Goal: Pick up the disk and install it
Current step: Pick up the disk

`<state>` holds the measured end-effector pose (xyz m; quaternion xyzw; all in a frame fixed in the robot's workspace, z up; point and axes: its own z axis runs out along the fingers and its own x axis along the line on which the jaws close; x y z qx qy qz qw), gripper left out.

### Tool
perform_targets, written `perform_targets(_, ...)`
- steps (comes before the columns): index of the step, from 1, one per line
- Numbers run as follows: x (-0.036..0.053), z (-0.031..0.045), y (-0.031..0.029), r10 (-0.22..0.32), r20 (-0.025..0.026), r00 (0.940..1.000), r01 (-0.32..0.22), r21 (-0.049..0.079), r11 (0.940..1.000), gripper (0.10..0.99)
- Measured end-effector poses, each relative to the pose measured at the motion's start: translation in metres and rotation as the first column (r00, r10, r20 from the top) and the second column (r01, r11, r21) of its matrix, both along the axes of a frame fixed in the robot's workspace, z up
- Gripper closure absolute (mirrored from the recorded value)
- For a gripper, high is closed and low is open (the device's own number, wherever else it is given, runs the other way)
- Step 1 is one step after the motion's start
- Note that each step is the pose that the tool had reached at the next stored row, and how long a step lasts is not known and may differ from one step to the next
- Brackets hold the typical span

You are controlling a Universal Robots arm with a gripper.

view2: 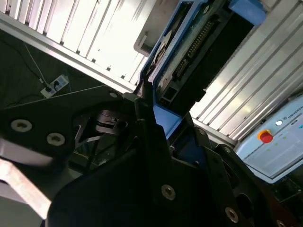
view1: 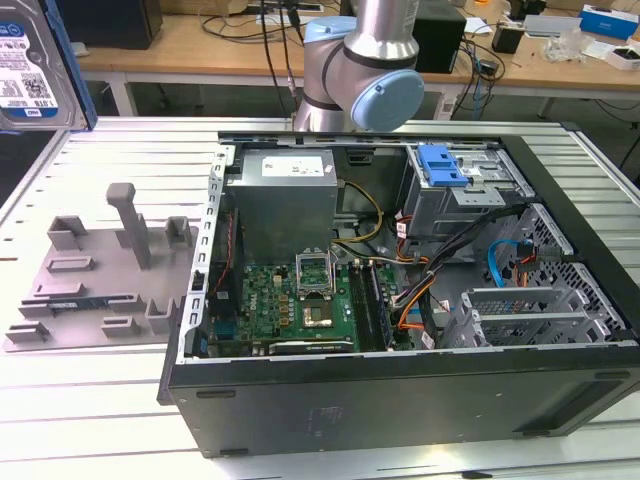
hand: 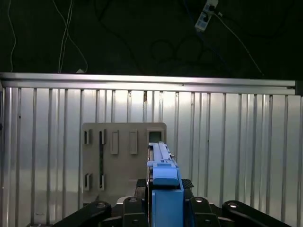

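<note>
The disk [view1: 30, 60], silver with a blue-and-white label and a blue bracket, hangs in the air at the top of the exterior view's left, well above the table. In the first wrist view my gripper [hand: 163, 191] is shut on the disk [hand: 164, 177], which shows edge-on, blue bracket up. The grey holder plate [hand: 118, 156] lies on the ribbed table beneath it. In the second wrist view the black fingers [view2: 147, 118] clamp the blue-framed disk [view2: 189, 52], whose connector side shows.
The open computer case [view1: 400, 390] lies on the ribbed table [view1: 100, 400]. In it are a drive cage with a blue latch [view1: 441, 165], a grey power-supply box [view1: 285, 195], a green motherboard [view1: 300, 300] and cables. The grey holder [view1: 100, 270] sits to the case's left. The arm [view1: 365, 70] stands behind.
</note>
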<state>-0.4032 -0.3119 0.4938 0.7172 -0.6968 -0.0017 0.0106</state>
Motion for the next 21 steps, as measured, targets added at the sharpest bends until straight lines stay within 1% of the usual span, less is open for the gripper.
perform_targets(1, 0.0000, 0.0052, -0.0005, 0.000, 0.0001, 1.0000, 0.000, 0.001, 1.0000, 0.718)
perform_targets(5, 0.0007, 0.0053, -0.0020, 0.000, 0.0001, 1.0000, 0.000, 0.001, 1.0000, 0.718)
perform_targets(8, 0.0178, 0.0096, -0.0123, 0.000, -0.0011, 1.0000, 0.000, 0.001, 1.0000, 0.718)
perform_targets(10, 0.0221, 0.0106, -0.0158, 0.000, -0.0019, 1.0000, 0.000, 0.001, 1.0000, 0.718)
perform_targets(11, 0.0261, 0.0113, -0.0188, 0.000, -0.0030, 1.0000, 0.000, 0.001, 1.0000, 0.718)
perform_targets(12, 0.0319, 0.0118, -0.0229, 0.000, -0.0040, 1.0000, 0.000, 0.001, 1.0000, 0.718)
perform_targets(17, 0.0511, 0.0119, -0.0357, 0.000, -0.0057, 1.0000, 0.000, 0.001, 1.0000, 0.718)
perform_targets(19, 0.0578, 0.0119, -0.0399, 0.000, -0.0060, 1.0000, 0.000, 0.001, 1.0000, 0.718)
perform_targets(21, 0.0663, 0.0119, -0.0437, 0.000, -0.0063, 1.0000, 0.000, 0.001, 1.0000, 0.718)
